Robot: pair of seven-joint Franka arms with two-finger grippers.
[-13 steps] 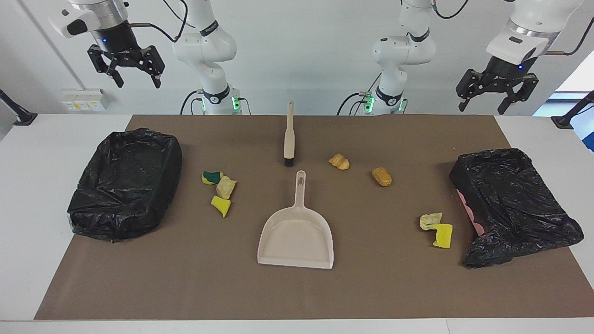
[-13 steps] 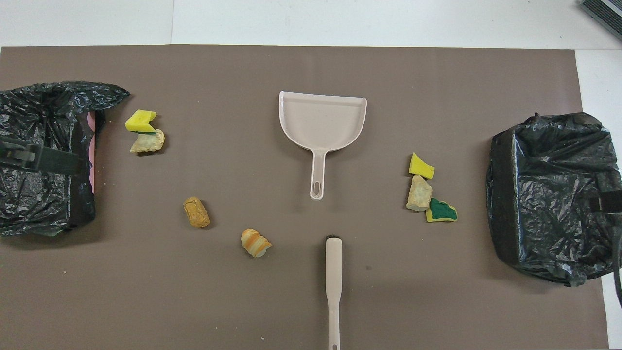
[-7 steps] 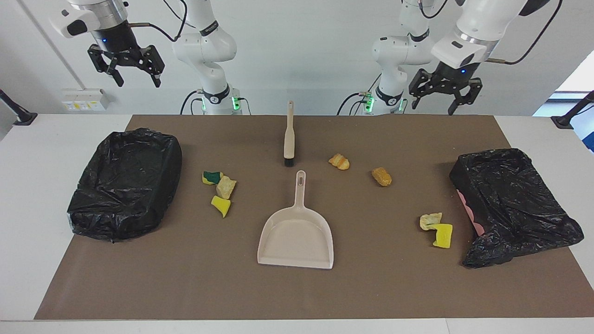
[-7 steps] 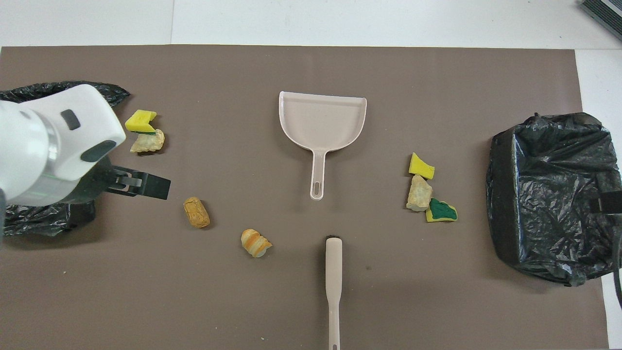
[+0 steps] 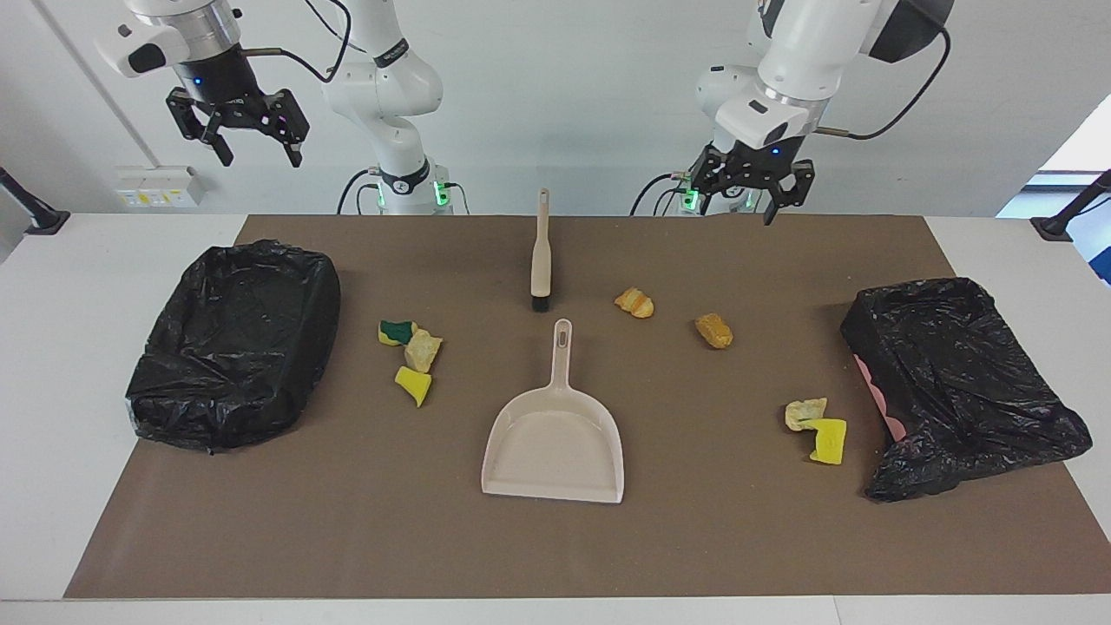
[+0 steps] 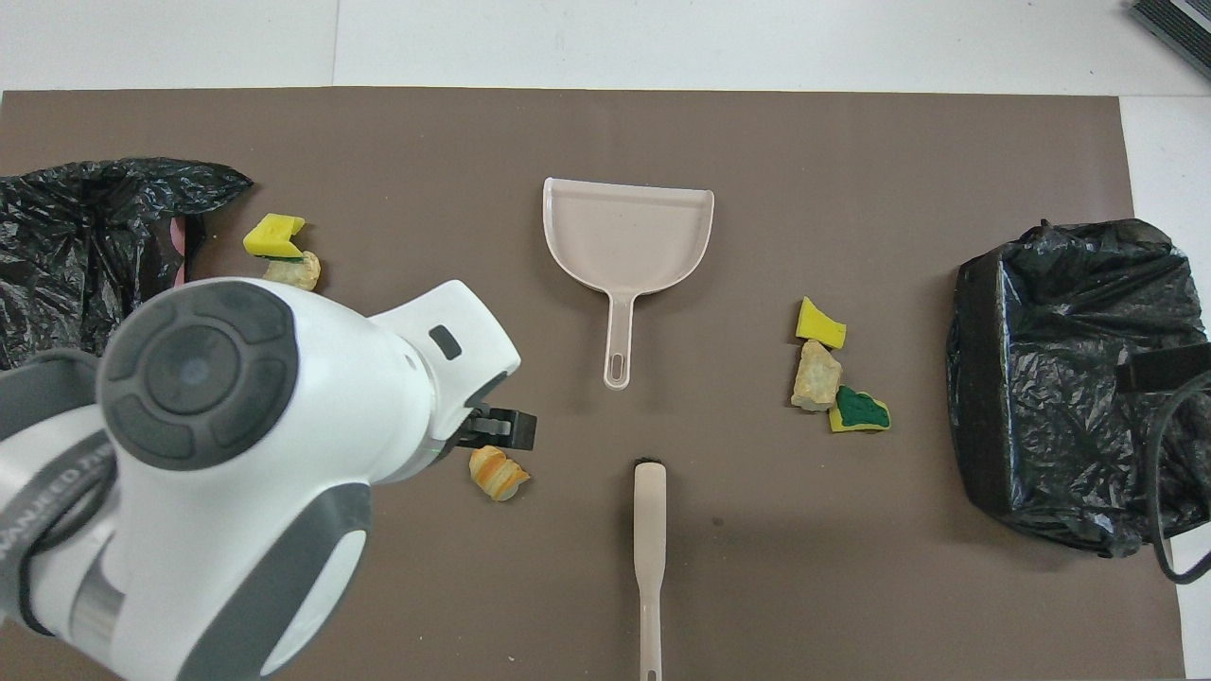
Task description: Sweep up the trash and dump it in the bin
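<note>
1. Left tool point(image 5: 751, 204): up in the air over the middle of the brown mat point(image 5: 347, 538), fingers apart, holding nothing. In the overhead view the arm's white body covers much of the left arm's end of the mat.
2. Right tool point(image 5: 252, 146): high above the right arm's end of the desk point(image 5: 52, 347), fingers apart, empty.
3. Trash, right arm's end: a cluster of three touching scraps beside the black-bagged bin point(image 5: 234, 343). Green-topped yellow sponge piece point(image 5: 397, 332), pale crumbly chunk point(image 5: 423, 351), yellow sponge wedge point(image 5: 413, 384).
4. Trash, left arm's end: a pale crumbly chunk point(image 5: 805, 411) touching a yellow sponge block point(image 5: 830, 440), just beside the second black-bagged bin point(image 5: 955, 382), which shows pink at its side.
5. Trash, middle: two orange-brown bread-like lumps, a striped one point(image 5: 634, 302) and a plain one point(image 5: 713, 330), apart from each other, nearer the robots than the dustpan's pan.
6. Beige dustpan point(image 5: 555, 438): flat at mat centre, handle toward the robots.
7. Beige brush point(image 5: 541, 252): in line with the dustpan handle, nearer the robots, dark bristles toward the dustpan, not touching it.
</note>
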